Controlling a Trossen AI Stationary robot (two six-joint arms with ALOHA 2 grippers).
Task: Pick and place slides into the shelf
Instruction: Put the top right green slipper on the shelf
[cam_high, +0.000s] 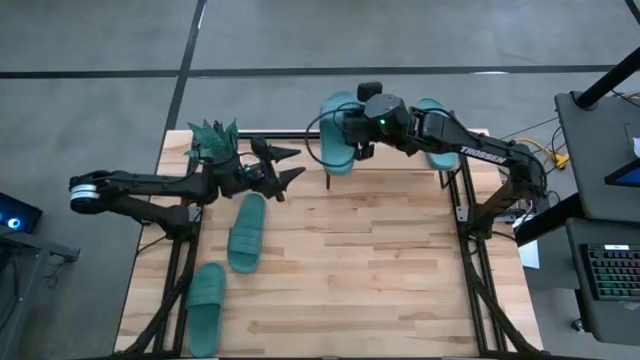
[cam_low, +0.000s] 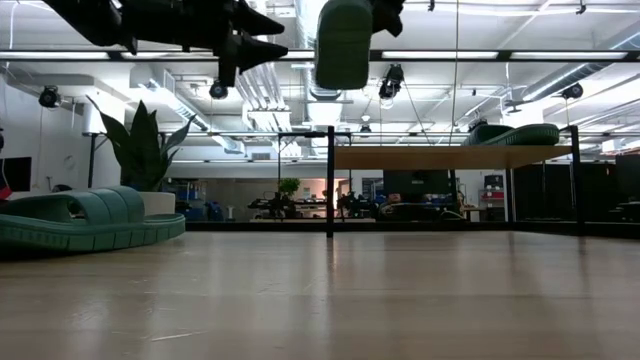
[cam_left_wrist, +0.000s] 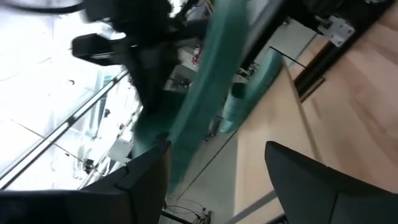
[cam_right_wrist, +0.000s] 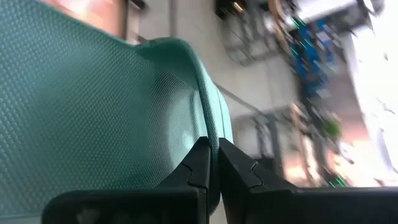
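High view: right gripper (cam_high: 352, 150) is pinching a teal slide (cam_high: 338, 133) over the shelf (cam_high: 400, 165)'s near-left corner; the arm's lettering reads "TROSSEN".

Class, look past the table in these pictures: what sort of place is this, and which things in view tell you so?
Probably a robotics lab or workshop: exposed ceiling ducts, a concrete floor and a desk with a keyboard beside the table.

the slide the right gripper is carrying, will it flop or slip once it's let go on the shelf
Probably fairly stiff: the held slide, pinched by the right gripper at its thin edge, hangs straight. Its textured rubber likely grips. Released flat on the shelf, it should settle without rolling.
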